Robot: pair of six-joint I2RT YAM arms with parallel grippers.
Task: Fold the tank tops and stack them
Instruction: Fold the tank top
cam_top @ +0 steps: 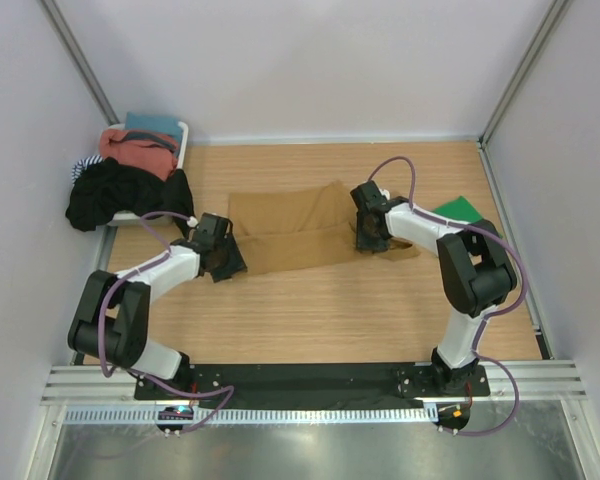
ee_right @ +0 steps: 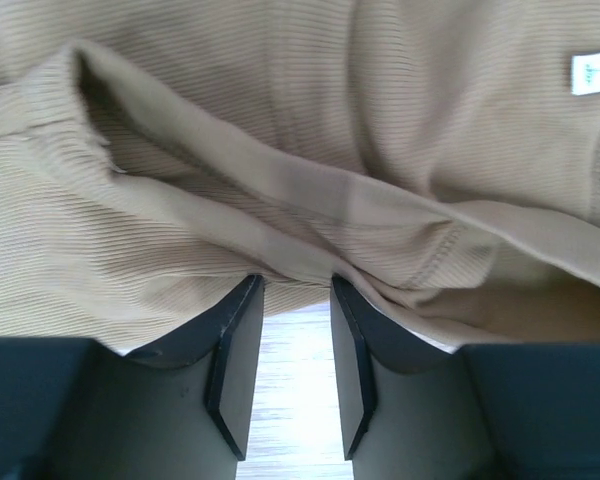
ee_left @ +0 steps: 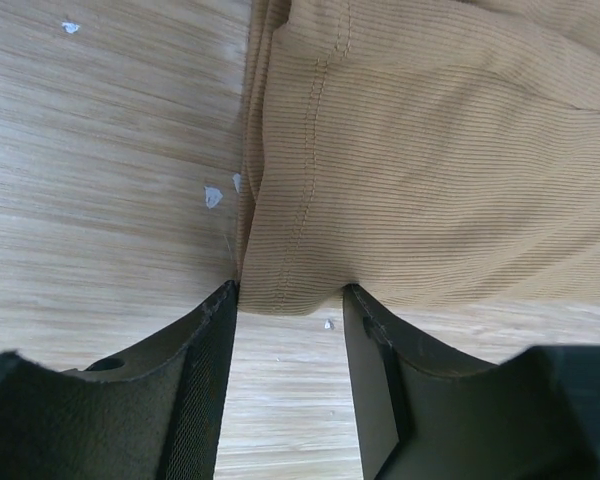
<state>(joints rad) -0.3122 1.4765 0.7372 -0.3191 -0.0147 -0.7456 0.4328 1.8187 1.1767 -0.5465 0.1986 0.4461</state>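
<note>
**While Both Grippers Sit at the Tan Tank Top's Ends, the Green One Lies Apart**

As seen from the top camera, the tan tank top lies spread across the middle of the wooden table, its long side running left to right in the frame, with a crease along its length. The left gripper sits at the cloth's lower left corner, and the right gripper at its right end.

In the left wrist view, the two fingers stand clearly apart, with bare wood visible between them. The stitched hem of the tan cloth lies across the gap at the fingertips, and several layers show along its left edge. The cloth is not clamped. Small white specks dot the wood just left of the hem.

In the right wrist view, the fingers stand parallel with a narrow strip of table between them. Bunched folds of tan cloth lie just beyond the tips, but I cannot tell whether they pinch it. A white label shows at the upper right of that frame.

The green tank top lies at the right edge of the table, partly hidden by the right arm and apart from the tan one.

A heap of dark, red and blue garments fills a white tray at the upper left.
</note>
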